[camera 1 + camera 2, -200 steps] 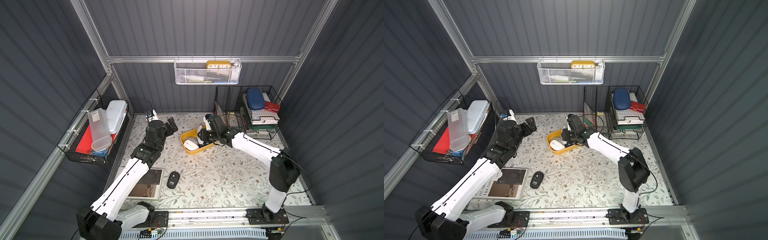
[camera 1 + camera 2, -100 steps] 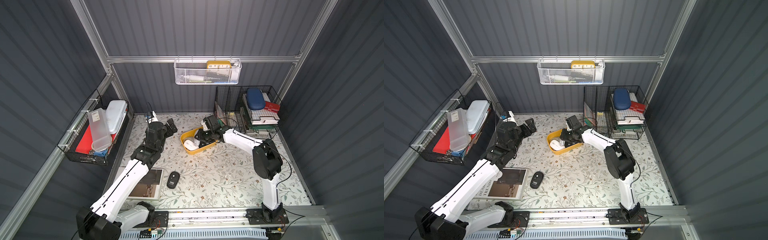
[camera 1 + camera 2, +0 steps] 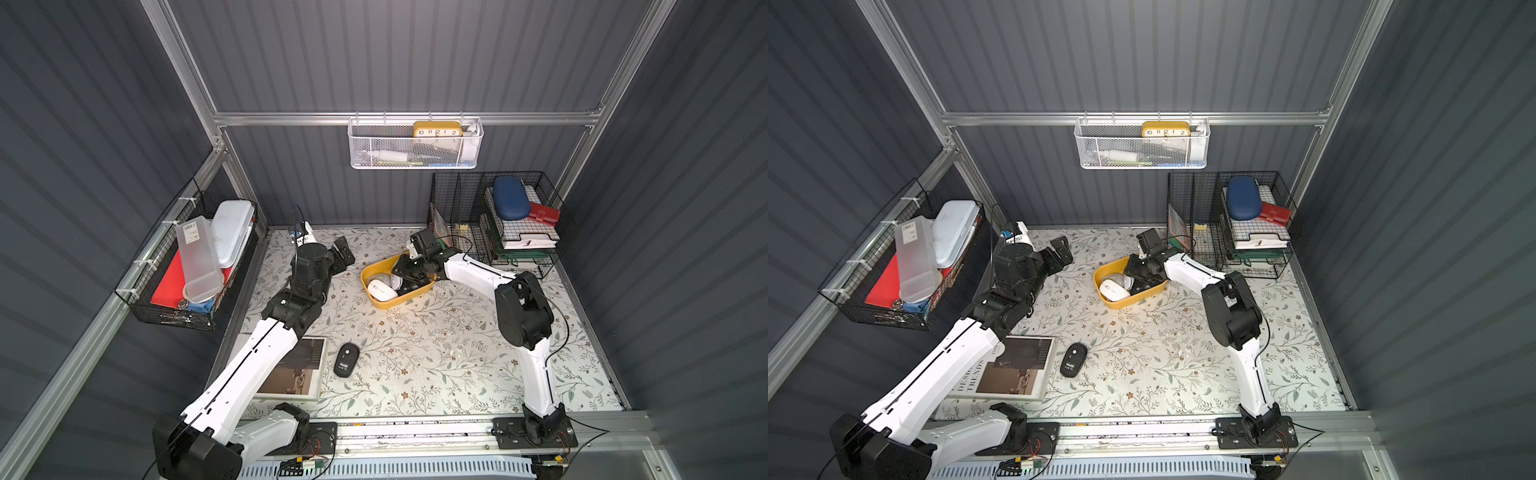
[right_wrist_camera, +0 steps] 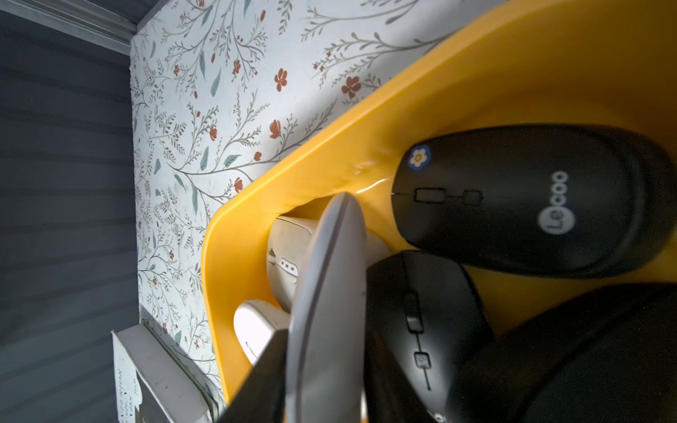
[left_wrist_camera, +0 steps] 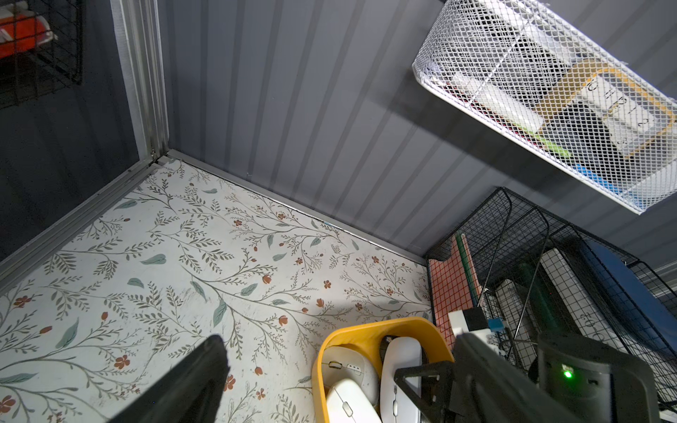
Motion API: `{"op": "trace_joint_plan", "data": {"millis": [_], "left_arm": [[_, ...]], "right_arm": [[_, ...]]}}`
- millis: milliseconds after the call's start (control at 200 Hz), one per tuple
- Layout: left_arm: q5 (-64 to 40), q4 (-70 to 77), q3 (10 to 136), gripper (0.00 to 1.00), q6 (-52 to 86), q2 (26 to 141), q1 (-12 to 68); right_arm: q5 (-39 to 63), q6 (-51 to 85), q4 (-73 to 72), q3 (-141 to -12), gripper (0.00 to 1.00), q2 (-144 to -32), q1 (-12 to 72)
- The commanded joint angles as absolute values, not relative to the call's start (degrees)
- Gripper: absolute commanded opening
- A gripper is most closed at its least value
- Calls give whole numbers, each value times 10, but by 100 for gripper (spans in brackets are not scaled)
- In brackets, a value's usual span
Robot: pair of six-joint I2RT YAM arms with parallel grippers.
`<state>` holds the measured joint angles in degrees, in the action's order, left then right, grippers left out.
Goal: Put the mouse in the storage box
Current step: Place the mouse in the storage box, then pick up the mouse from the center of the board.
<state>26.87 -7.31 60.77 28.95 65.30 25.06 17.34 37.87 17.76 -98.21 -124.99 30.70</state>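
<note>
Inside the storage box [image 3: 384, 304], a silver mouse [image 4: 326, 311] is being let go on edge between the right gripper's [image 3: 406, 277] parted jaws. The left gripper [image 3: 338, 259] is being held wide open. A black mouse [image 3: 346, 360], at seven o'clock from the box, is waiting to be stored.

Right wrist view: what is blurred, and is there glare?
In the right wrist view the logo-bearing black mouse is slightly soft, the near grey mouse blurred, and a glare streak marks the storage box wall; both top views are sharp.
</note>
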Motion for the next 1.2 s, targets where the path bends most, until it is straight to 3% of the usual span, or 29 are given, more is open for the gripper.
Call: {"op": "trace_joint_plan", "data": {"millis": [0,105,380,595,785,860,1071,1196], "left_arm": [[272,-64,608,99,285,657,246],[272,-64,607,99,285,657,246],[272,-65,607,99,285,656,246],[254,-82,623,99,287,673,246],[194,-185,717,99,302,730,247],[147,-291,759,99,341,764,253],[213,-584,787,99,574,897,511],[202,-621,761,100,673,919,609]], "right_arm": [[168,378,194,-995,50,-1254,301],[154,375,198,-991,57,-1247,297],[109,348,216,-984,60,-1216,293],[96,322,230,-968,68,-1168,295],[71,281,248,-918,72,-1081,299],[68,269,248,-880,72,-1039,299],[37,243,242,-768,72,-933,308],[22,244,229,-714,72,-881,308]]}}
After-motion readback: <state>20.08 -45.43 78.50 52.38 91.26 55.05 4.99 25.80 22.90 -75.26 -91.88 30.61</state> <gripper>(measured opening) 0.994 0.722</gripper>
